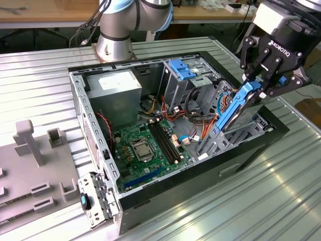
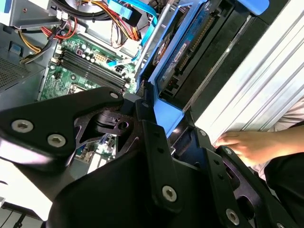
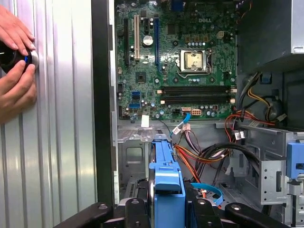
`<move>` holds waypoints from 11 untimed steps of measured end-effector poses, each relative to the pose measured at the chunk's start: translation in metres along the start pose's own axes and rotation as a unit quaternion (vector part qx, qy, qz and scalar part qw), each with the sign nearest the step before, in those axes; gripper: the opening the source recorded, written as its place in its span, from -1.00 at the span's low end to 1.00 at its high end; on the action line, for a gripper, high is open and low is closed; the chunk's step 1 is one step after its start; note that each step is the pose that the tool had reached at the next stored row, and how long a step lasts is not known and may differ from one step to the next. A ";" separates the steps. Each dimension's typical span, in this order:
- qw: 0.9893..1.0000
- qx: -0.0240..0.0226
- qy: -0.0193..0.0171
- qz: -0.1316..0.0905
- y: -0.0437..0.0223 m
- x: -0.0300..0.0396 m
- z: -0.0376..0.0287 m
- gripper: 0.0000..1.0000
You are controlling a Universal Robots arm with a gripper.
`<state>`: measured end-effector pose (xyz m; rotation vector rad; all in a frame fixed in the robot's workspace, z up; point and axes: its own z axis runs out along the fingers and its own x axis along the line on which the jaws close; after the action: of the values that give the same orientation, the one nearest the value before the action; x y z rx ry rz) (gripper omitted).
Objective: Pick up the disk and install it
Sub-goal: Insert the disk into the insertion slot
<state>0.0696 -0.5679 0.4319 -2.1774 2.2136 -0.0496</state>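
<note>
The disk (image 1: 239, 108), a flat drive edged by bright blue rails, hangs tilted on edge over the drive cage (image 1: 241, 134) at the exterior view's right end of the open computer case (image 1: 235, 160). My gripper (image 1: 259, 86) is shut on the disk's upper end, black fingers (image 1: 251, 60) on either side. The lower end reaches down into the cage. In the second wrist view the disk (image 2: 183, 52) runs away from the fingers (image 2: 152, 137) along the case wall. In the first wrist view its blue rail (image 3: 166, 175) sits between my fingers (image 3: 135, 209).
Inside the case lie the green motherboard (image 1: 145, 145), a grey power-supply box (image 1: 118, 90), a blue latch (image 1: 181, 69) and orange and black cables (image 3: 204, 152). A person's hands (image 3: 14, 61) rest on the ribbed table beside the case. A grey fixture (image 1: 30, 145) stands at the exterior view's left.
</note>
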 end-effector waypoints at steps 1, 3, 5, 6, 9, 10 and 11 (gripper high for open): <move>1.000 0.000 0.000 0.000 0.0000 0.0000 0.0011 -0.26; 1.000 0.000 0.000 0.000 0.0002 0.0000 0.0034 -0.26; 1.000 0.000 0.000 -0.001 0.0003 0.0000 0.0062 -0.26; 1.000 0.000 0.000 -0.003 0.0004 0.0000 0.0080 -0.26; 1.000 0.000 0.000 -0.004 0.0005 0.0001 0.0111 -0.26; 1.000 0.000 0.000 -0.004 0.0006 0.0001 0.0119 -0.26; 1.000 0.000 0.000 -0.005 0.0006 0.0000 0.0129 -0.26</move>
<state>0.0696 -0.5679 0.4190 -2.1878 2.2031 -0.0494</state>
